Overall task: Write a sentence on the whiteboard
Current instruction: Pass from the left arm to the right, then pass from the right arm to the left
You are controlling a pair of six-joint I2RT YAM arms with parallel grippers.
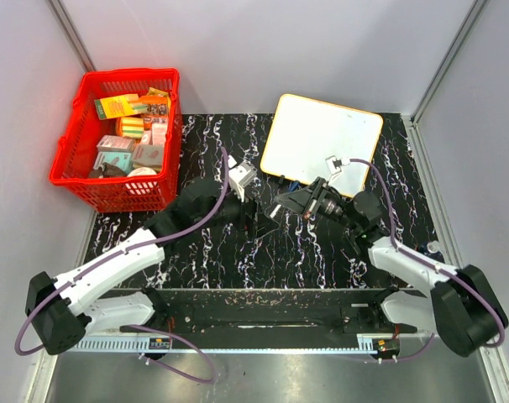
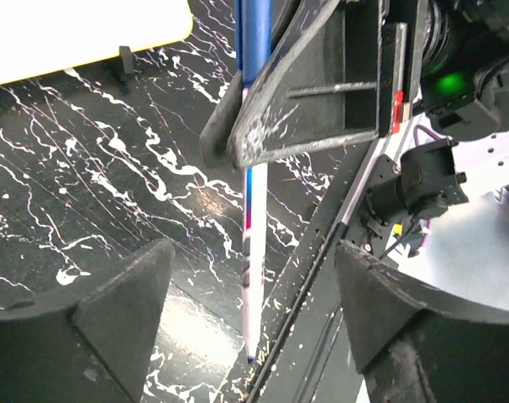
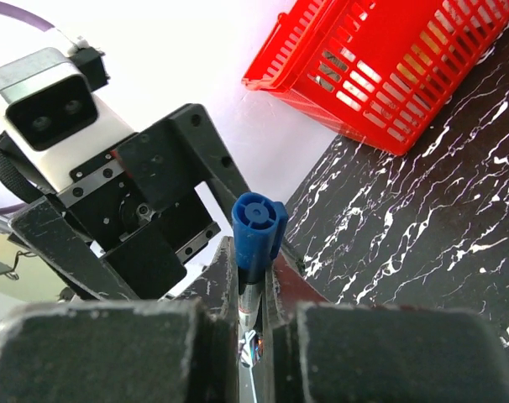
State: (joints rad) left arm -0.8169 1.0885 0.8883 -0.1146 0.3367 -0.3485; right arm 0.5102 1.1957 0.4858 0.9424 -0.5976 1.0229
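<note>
From above, you see both arms reach in from their near corners and meet over the middle of the table (image 1: 322, 252), a black top veined with white. The left gripper (image 1: 261, 215) comes in on a diagonal from the near left. The right gripper (image 1: 290, 204) bends in from the near right, and the two stand nose to nose. The whiteboard (image 1: 322, 138) lies flat at the far right, turned a little askew, with its near edge just beyond the right wrist. A red basket (image 1: 74, 172) of packets stands at the far left corner, and pale walls close the table in on three sides. What sits between the jaws is too small to read here.

The left wrist view gives you that. Your left fingers (image 2: 124, 294) stand wide apart and touch nothing. In the gap between them runs the marker (image 2: 253, 252), white barrel below and blue above, pinched further up by the right jaws. A yellow-rimmed corner of the whiteboard shows at the far left.

The right wrist view confirms the grip: your right jaws are closed tight on the marker, with its blue cap (image 3: 259, 225) at the fingertips. The left gripper's white camera box faces you, and the basket shows beyond.
</note>
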